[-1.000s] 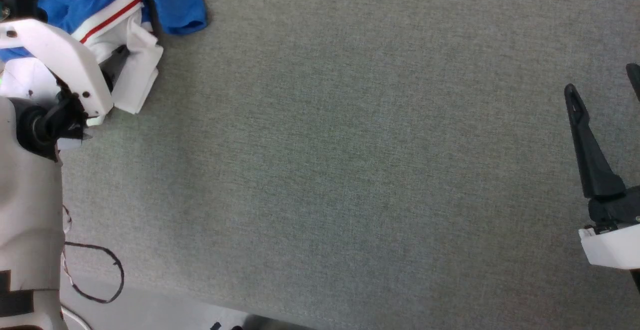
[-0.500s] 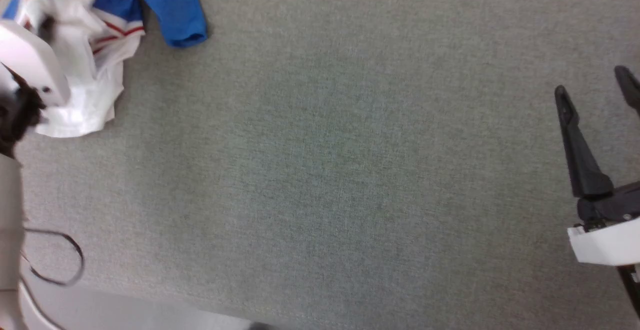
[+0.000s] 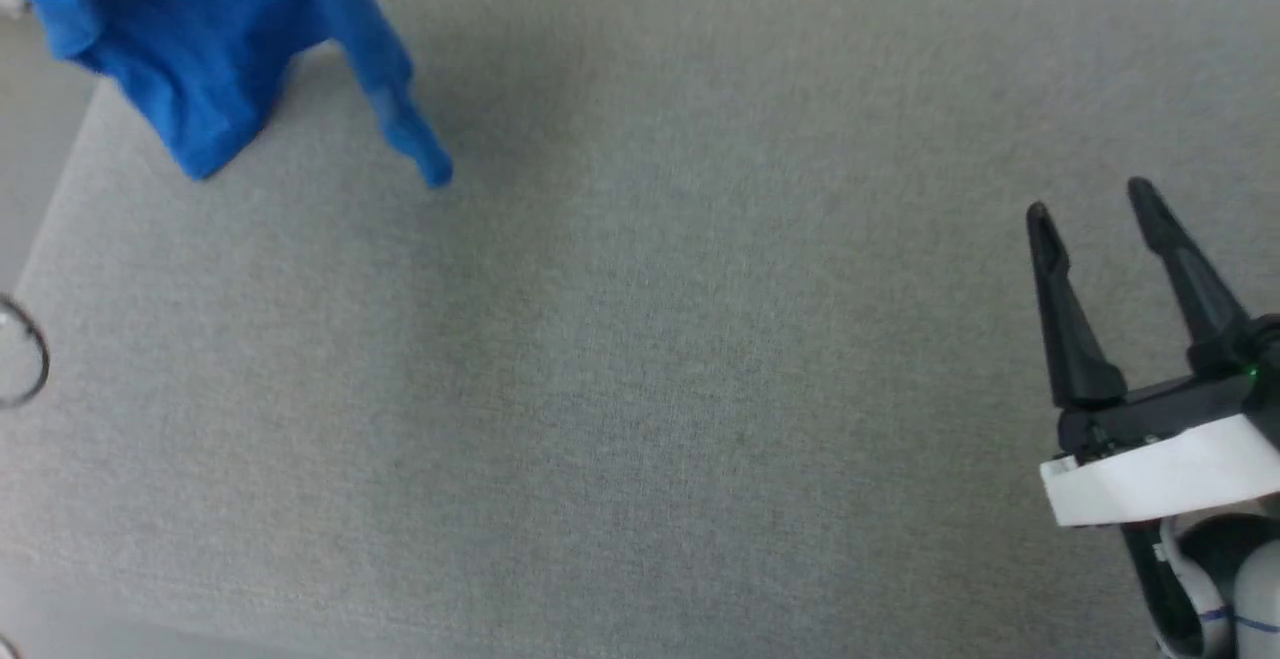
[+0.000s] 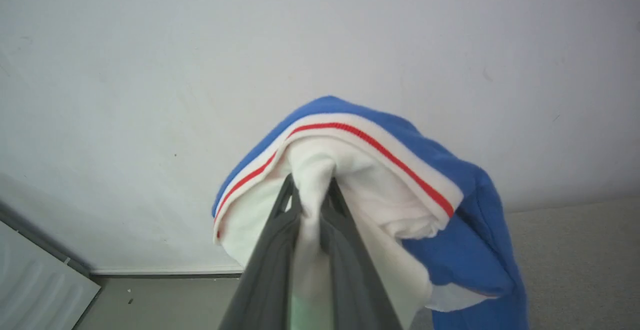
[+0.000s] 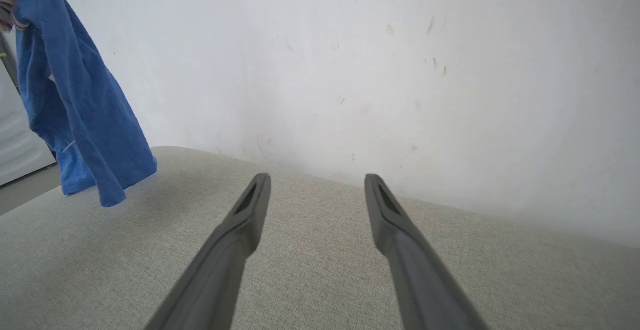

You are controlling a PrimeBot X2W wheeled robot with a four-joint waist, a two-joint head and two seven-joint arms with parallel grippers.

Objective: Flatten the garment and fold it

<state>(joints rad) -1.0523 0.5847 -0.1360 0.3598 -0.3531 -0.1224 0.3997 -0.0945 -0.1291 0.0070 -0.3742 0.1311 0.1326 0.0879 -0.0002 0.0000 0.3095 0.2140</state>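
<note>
Here's what worries me. The left jaws are clamped on a wad of white cloth, and the whole shirt (image 4: 380, 180) dangles from that one pinch, up over the far left corner of the worktop (image 3: 640, 389). The right jaws are spread wide with nothing in them, well up over the right side of the worktop and well apart from the shirt.

What I think could go wrong:
- The grip is on bunched-up cloth, not a clean edge. If a layer or two creeps out of the pinch, the shirt drops in a heap.
- It hangs right at the corner. Set down from here, part of it could drape over the edge and drag the rest onto the floor (image 3: 25, 189).
- Hanging from one pinch, it's in loose, wide folds. Laid down like that it'll land wrinkled and doubled over — more flattening work, not less.
- The right jaws have a long reach across to catch a second corner, and loose hanging cloth is an easy thing to miss.

Stuff I can't make out: the head view is blurry and the shirt runs off its top edge, so the pinch point is cut off there. I can't tell if the lowest blue tip touches the worktop or just hangs above it, which part is held, or front from back. There's also a thin loop (image 3: 20, 364) at the left edge, too smeared to identify.
</note>
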